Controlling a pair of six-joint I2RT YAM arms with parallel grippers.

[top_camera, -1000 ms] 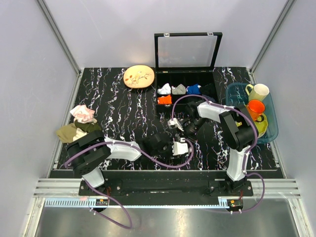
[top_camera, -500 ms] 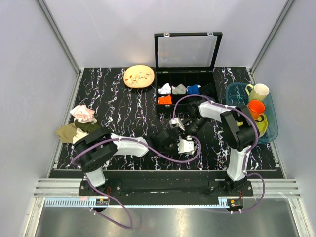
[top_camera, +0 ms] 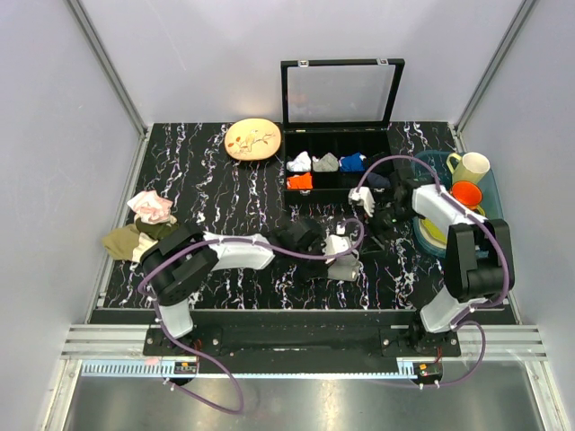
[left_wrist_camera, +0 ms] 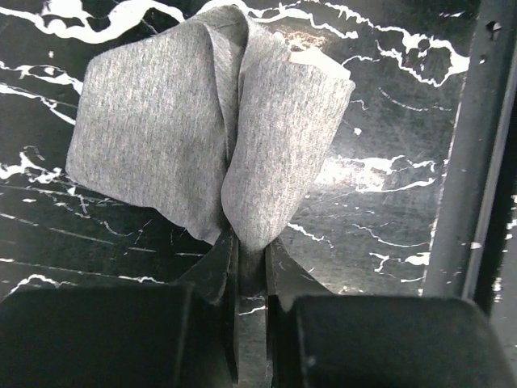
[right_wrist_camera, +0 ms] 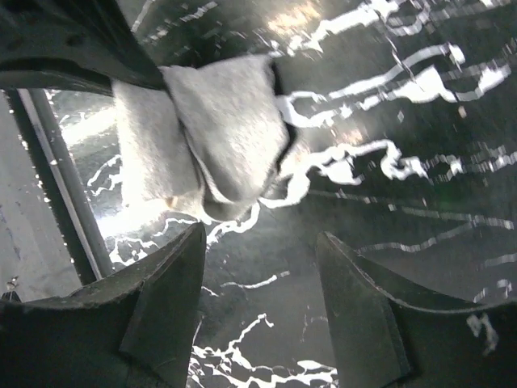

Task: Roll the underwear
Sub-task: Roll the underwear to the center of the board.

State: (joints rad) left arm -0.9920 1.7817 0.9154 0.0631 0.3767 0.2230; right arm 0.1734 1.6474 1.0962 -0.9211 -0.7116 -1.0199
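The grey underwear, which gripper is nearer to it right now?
Left. The left gripper has its jaws shut on a fold of the underwear; the right gripper hangs open, off the cloth, with a gap between them.

1. One underwear (left_wrist_camera: 202,121), grey, near the front edge of the worktop.
2. Two grippers: one left gripper (left_wrist_camera: 249,242) and one right gripper (right_wrist_camera: 260,234).
3. One plate (top_camera: 252,140), near the back edge.
4. One box (top_camera: 340,94), at the back edge.
5. Four rolls are clearly counted inside the box: one white roll (top_camera: 299,162), one grey roll (top_camera: 325,162), one blue roll (top_camera: 352,162) and one orange roll (top_camera: 300,181). A dark fifth one is there too.
6. One tub (top_camera: 499,229), at the right edge.
7. Two cups and one plate in the tub: one cream cup (top_camera: 473,165), one orange cup (top_camera: 465,192) and one yellow plate (top_camera: 474,224).
8. Three loose cloths at the left edge: one pink cloth (top_camera: 151,206), one olive cloth (top_camera: 166,230) and one tan cloth (top_camera: 119,241).
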